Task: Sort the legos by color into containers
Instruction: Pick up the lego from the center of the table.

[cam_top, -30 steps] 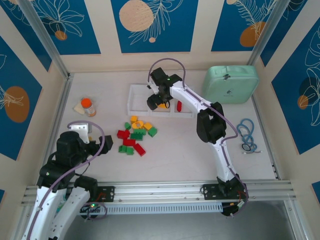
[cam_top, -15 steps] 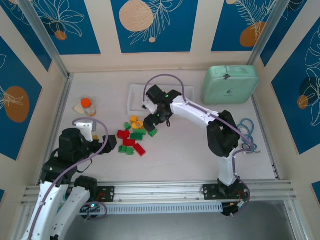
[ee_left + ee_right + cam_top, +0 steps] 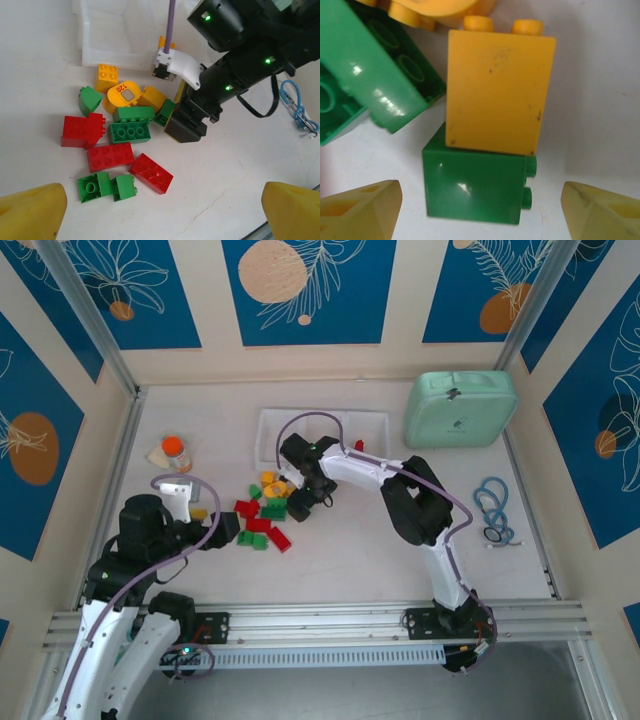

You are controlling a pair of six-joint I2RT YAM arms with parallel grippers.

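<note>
Right pincer (image 3: 480,210), jaws apart, straddling green brick (image 3: 475,185) abutting yellow brick (image 3: 497,90); lowering squarely, closing on green alone advisable. Left pincer (image 3: 160,210) hanging wide apart.

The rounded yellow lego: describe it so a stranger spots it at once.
Find the white tray; the lego pile lies just on its near side. At the pile's tray-side edge, beside a square yellow brick, sits the rounded yellow lego. It alone carries a label reading 120.
</note>
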